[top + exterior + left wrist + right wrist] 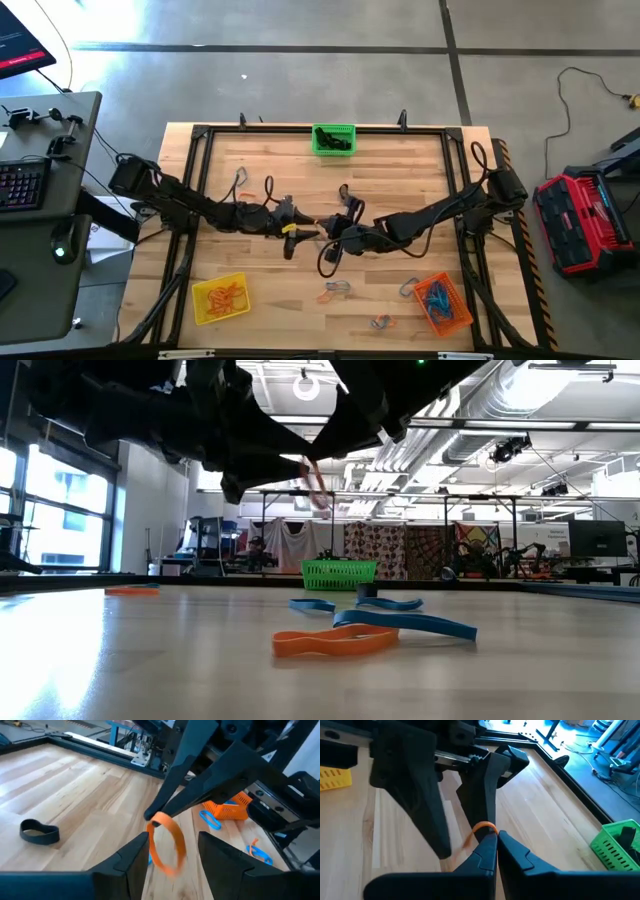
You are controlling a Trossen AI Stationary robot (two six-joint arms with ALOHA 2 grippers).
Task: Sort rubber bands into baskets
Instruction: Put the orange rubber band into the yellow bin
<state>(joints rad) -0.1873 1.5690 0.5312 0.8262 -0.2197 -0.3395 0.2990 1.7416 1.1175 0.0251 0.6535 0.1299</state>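
Nowhere on the green basket (333, 139) is writing legible.

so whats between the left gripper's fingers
An orange band hangs there in the left wrist view, pinched at its top by the right gripper.

orange band (166, 845) blurred | green basket (616, 845) cut by frame edge, right wrist view | arms overhead cropped, low view

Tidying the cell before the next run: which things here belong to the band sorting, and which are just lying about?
Job:
orange band, pinched by right gripper
left gripper, open
green basket
yellow basket
orange basket
loose bands

Lying about:
red case
keyboard
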